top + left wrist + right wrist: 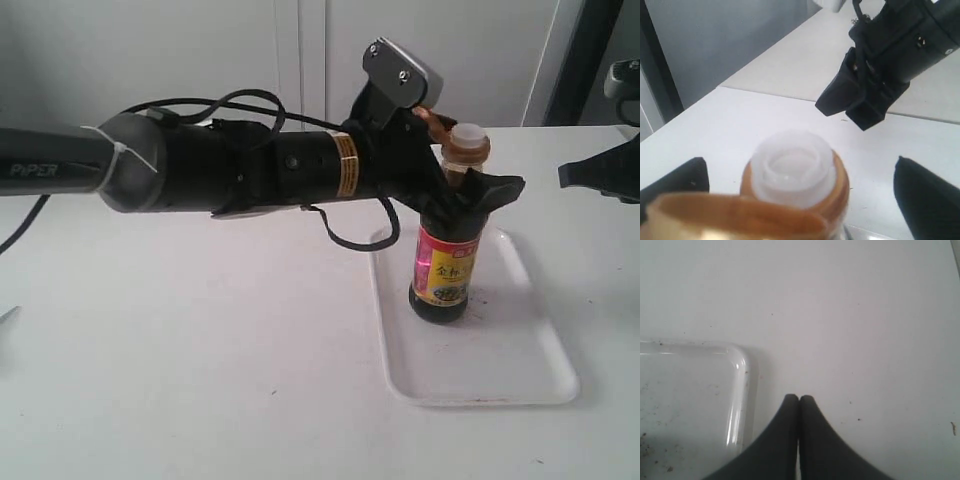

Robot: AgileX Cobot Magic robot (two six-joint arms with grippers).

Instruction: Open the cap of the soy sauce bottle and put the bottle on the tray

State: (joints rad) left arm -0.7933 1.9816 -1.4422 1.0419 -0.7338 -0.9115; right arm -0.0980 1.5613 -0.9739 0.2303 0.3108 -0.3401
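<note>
The soy sauce bottle [447, 270] stands upright on the white tray [500, 370], towards its far end. Its golden-orange cap [432, 118] is flipped back on its hinge, baring the white spout [466, 132]. The left wrist view shows the spout [792, 167] and the cap [735, 217] from close above. My left gripper [470, 195] reaches across and is open around the bottle's shoulder, one black finger [927, 200] on each side with a gap to the neck. My right gripper [799, 399] is shut and empty, hanging just off a tray corner [742, 370].
The white table [200, 380] carries the tray at centre right. My right gripper [600, 175] hangs at the far right, just beyond the bottle, and shows in the left wrist view as a black right gripper [840, 102]. A wall stands behind the table.
</note>
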